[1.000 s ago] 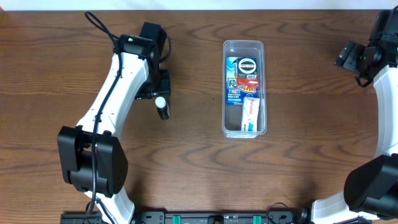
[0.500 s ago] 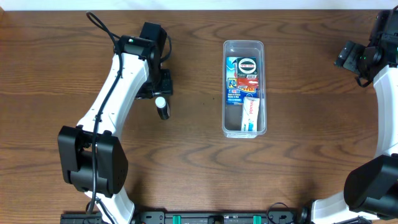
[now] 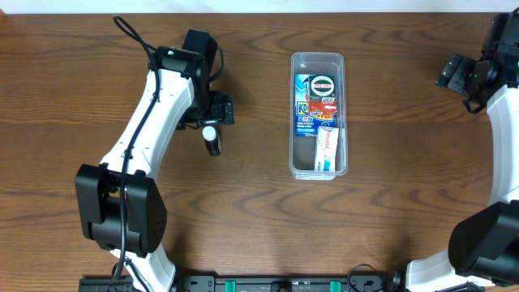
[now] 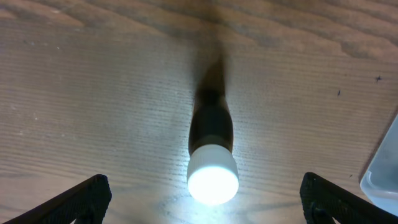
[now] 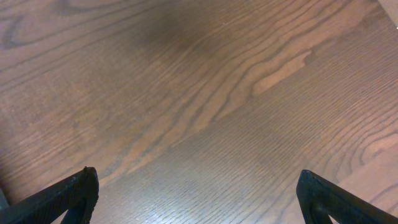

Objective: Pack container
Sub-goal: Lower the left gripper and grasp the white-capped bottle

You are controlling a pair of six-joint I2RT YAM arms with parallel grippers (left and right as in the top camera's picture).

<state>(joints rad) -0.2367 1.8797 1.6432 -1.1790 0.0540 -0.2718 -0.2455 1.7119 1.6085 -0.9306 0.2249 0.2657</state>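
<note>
The clear, long container (image 3: 318,63) lies mid-table and holds small printed boxes and a white tube (image 3: 324,148). Its corner shows at the right edge of the left wrist view (image 4: 385,174). A small dark bottle with a white cap (image 3: 211,139) (image 4: 212,155) stands upright on the wood to the container's left. My left gripper (image 3: 209,116) (image 4: 202,199) hovers over the bottle's cap end, jaws wide open, one finger on each side and neither touching it. My right gripper (image 3: 464,75) (image 5: 199,199) stands open over bare wood at the far right, holding nothing.
The brown wooden table (image 3: 389,219) fills every view. The left arm (image 3: 154,105) reaches in from the front left, the right arm (image 3: 503,122) runs along the right edge.
My left gripper's jaws have spread wide apart around the bottle's cap. The bottle, the container and the right arm have not moved.
</note>
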